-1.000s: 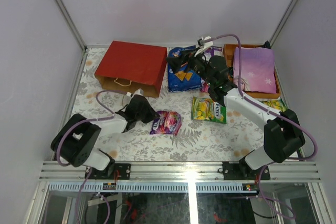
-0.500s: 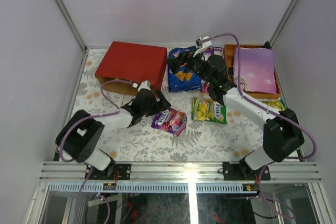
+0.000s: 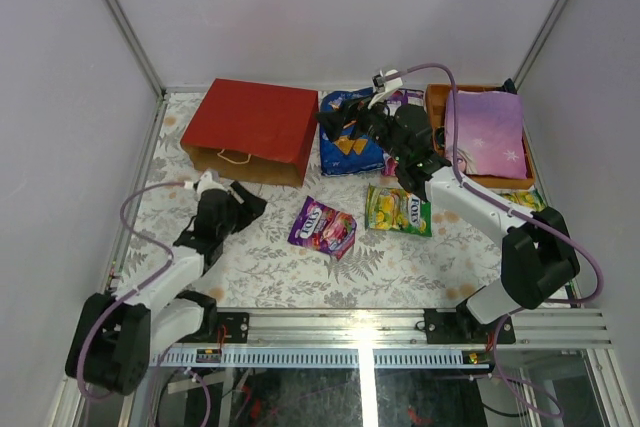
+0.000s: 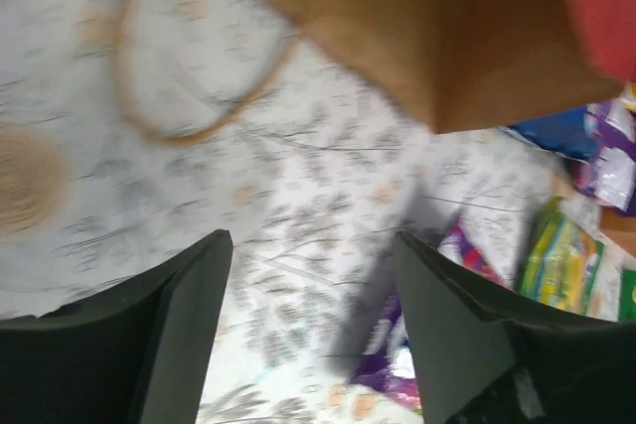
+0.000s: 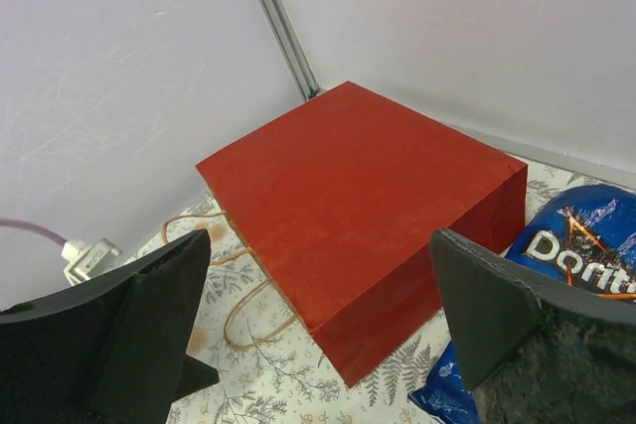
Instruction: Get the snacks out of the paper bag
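The left claw point(image 4: 310, 237) is held spread and empty near the paper bag point(image 3: 255, 127), while the right claw point(image 5: 320, 235) is held spread above the Doritos bag point(image 3: 347, 150).

Red paper bag point(image 3: 255, 125) lying flat at far left, cord handle point(image 3: 232, 157) facing near; Doritos bag point(image 3: 352, 144) lying just beside it; purple packet point(image 3: 322, 227) and yellow-green packet point(image 3: 398, 211) lying nearer; left gripper point(image 3: 248, 203) hovering near bag mouth; right gripper point(image 3: 333, 127) hanging over Doritos bag

Bright, even overhead light with soft shadows; the left wrist view is smeared, perhaps by motion.
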